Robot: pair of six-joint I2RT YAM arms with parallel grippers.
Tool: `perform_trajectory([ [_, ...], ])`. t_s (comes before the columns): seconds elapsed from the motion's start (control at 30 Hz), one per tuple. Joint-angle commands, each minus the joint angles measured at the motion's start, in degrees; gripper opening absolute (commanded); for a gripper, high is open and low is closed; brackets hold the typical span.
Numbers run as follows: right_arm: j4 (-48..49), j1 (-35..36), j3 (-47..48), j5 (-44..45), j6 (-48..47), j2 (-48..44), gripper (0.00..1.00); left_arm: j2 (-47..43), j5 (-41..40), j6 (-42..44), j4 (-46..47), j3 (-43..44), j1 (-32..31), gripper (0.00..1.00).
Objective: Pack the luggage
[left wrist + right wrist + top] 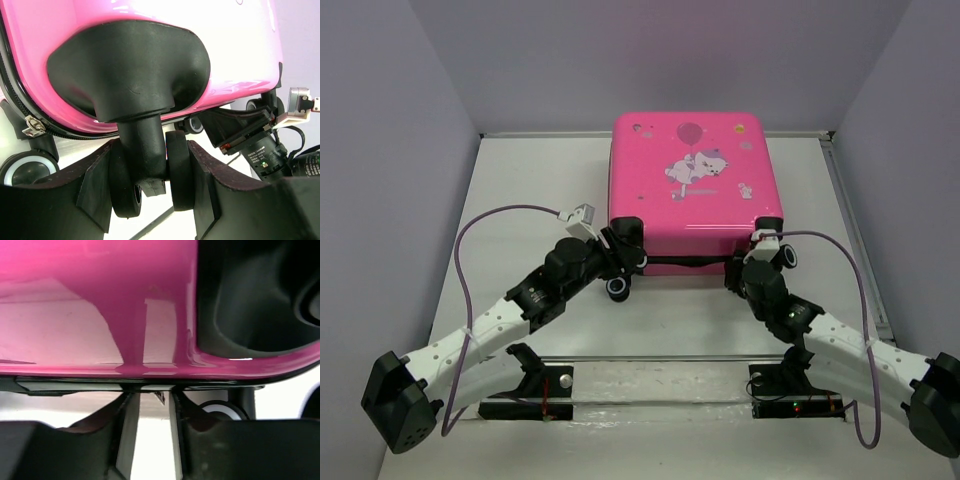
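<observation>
The hot-pink luggage [690, 180] lies flat and closed at the back middle of the table, cartoon lid up. My left gripper [623, 263] is at its near-left corner. In the left wrist view the left gripper [150, 146] is shut on a black twin caster wheel [177, 170], with a pad against each side, under the black corner housing [130, 65]. My right gripper [752, 252] is at the near-right corner. In the right wrist view the right gripper [150, 397] reaches the luggage's black zipper seam [75, 382], jaws a narrow gap apart, a small dark tab [160, 397] between them.
A silver zipper pull [31, 126] hangs on the seam near another white-rimmed wheel [20, 170]. A white-rimmed wheel [220, 410] sits beside my right fingers. Purple cables [465, 250] loop off both arms. Grey walls close in the white table [520, 180] on three sides.
</observation>
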Motion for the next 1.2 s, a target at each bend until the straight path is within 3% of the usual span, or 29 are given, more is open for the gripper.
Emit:
perform_trajectory([
  [0.0,15.1,-0.8,1.0,7.3,-3.0,1.0,0.30,-1.6,3.7,3.2,10.3,0.8,0.0,0.06],
  [0.33,18.4,-0.8,-0.2,6.8,-3.2,2.3,0.08,-2.2,4.4,2.5,10.7,0.2,0.0,0.06],
  [0.57,19.7,0.7,0.3,-4.0,2.7,5.2,0.07,2.6,10.6,-1.0,18.2,2.0,-0.2,0.06],
  [0.73,22.4,13.2,4.3,-2.9,5.1,12.0,0.07,8.1,12.8,-1.8,21.9,7.8,-1.3,0.06],
  [0.87,25.7,22.8,7.7,-6.9,7.5,18.1,0.07,10.0,13.9,-2.8,23.9,10.9,-1.4,0.06],
  [0.97,30.2,26.4,10.1,-9.2,9.1,22.8,0.07,10.6,14.4,-3.9,24.9,12.7,-1.4,0.06],
  [1.17,46.9,29.9,16.1,-23.3,9.7,36.9,0.07,10.7,16.2,-7.0,26.8,15.5,-1.4,0.06],
])
